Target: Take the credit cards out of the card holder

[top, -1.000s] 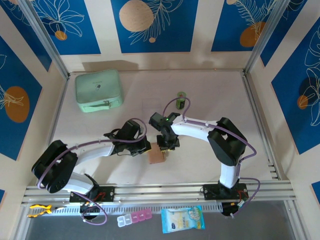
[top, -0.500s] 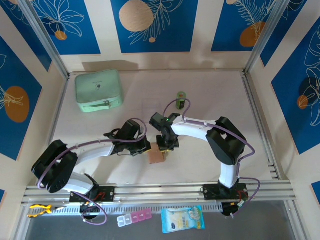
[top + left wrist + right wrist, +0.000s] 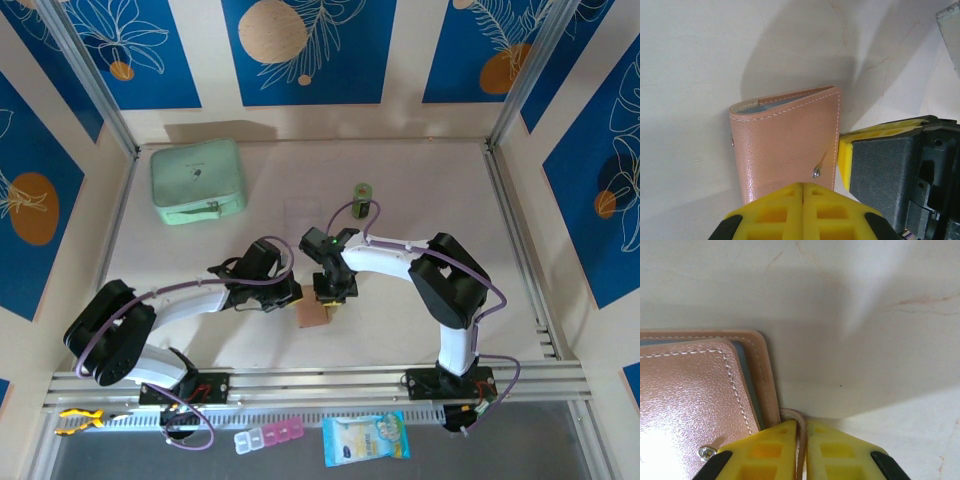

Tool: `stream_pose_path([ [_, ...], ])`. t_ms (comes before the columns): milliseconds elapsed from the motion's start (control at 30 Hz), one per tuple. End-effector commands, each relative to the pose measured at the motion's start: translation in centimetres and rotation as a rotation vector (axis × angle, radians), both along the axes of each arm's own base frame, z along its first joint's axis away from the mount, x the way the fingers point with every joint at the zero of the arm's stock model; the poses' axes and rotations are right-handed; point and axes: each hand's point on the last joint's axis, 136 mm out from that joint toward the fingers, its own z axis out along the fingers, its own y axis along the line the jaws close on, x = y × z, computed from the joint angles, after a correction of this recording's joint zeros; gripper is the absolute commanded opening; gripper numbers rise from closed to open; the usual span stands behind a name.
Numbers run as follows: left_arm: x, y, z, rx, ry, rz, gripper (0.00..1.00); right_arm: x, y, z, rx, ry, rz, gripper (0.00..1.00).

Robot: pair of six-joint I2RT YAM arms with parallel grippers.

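The wallet [image 3: 313,314] lies folded on the table [image 3: 430,190], between the 2 wrists in the top view. The left wrist view shows the left gripper [image 3: 802,195] with its 2 fingers pressed together over the wallet's near edge. Whether they pinch it, I cannot tell. A right finger [image 3: 844,156] touches the wallet's right edge there. The right wrist view shows the right gripper [image 3: 801,437] closing on the snap tab [image 3: 790,413]. A blue-grey sliver [image 3: 765,101] shows inside the fold, beyond the left fingers.

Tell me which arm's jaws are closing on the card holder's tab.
The right gripper: the tan tab of the card holder runs between its jaws. The jaws of the left gripper meet with nothing between.
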Motion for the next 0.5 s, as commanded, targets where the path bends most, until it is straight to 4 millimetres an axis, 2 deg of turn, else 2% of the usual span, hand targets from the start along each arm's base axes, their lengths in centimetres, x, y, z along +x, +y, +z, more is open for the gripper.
stream_pose_path([
  [0, 0.1, 0.0, 0.0, 0.005, -0.014, -0.012, 0.00, -0.3, -0.9, 0.4, -0.012, 0.003, -0.018, 0.11],
  [267, 1.0, 1.9, 1.1, 0.005, -0.048, 0.023, 0.00, 0.5, -1.9, 3.1, 0.010, -0.056, -0.039, 0.09],
  [467, 1.8, 3.9, 1.6, 0.008, -0.057, 0.055, 0.02, 1.0, -1.7, 5.0, 0.045, -0.086, -0.039, 0.09],
])
